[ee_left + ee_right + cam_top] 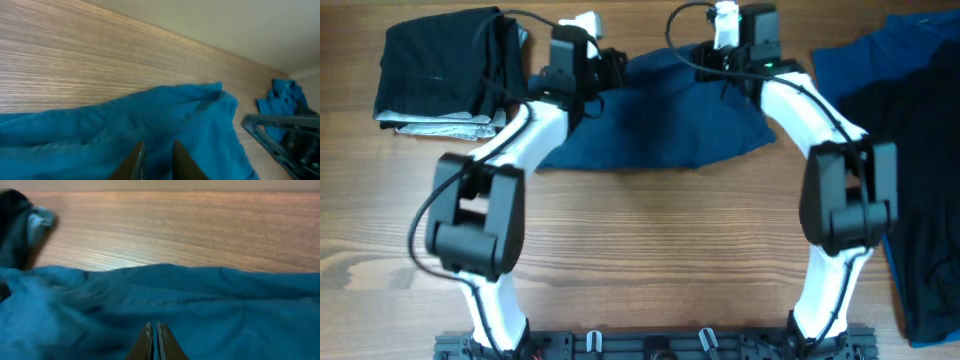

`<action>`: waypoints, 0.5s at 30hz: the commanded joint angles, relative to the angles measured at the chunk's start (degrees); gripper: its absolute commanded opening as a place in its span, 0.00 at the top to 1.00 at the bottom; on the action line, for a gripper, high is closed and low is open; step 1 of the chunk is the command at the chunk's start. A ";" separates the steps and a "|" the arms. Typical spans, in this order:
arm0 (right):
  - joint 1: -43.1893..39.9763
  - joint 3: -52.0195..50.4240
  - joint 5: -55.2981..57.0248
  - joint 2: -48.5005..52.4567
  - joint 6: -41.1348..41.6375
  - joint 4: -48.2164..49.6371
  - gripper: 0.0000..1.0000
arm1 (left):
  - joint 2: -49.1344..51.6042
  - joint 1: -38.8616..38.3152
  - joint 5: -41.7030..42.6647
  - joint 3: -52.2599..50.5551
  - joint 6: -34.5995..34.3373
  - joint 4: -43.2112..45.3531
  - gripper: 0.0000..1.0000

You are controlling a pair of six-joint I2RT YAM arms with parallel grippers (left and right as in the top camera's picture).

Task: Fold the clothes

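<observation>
Dark navy-blue fabric shorts [660, 125] lay far centre on wooden table [650, 250], between both arms. Soft, light, limp; likely to sag and bunch. Best hold: far edge corners. Fingers of left gripper [156, 162] slightly apart over cloth; right gripper [155, 342] pressed together, grip on cloth unclear.

Navy shorts [660, 125], spread, lightly rumpled.

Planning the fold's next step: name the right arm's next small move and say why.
Probably open the right fingers and lift clear. They are shut at the far edge of the shorts, which lie spread out, and the left fingers stand slightly apart over the same edge, so the cloth looks ready to be let go.
</observation>
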 commanded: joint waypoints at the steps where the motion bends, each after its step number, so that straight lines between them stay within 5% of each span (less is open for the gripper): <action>1: -0.28 -0.28 2.01 5.68 0.02 5.31 0.96 | 4.92 -0.55 -1.31 -0.15 0.04 4.55 0.82; 10: -0.26 -0.28 8.52 14.86 0.46 17.66 0.96 | 10.03 -0.20 -14.62 -0.15 0.76 9.60 0.96; 15: -0.26 -0.28 9.05 15.89 0.46 20.92 0.95 | 9.81 2.01 -15.23 -0.09 0.74 16.90 0.96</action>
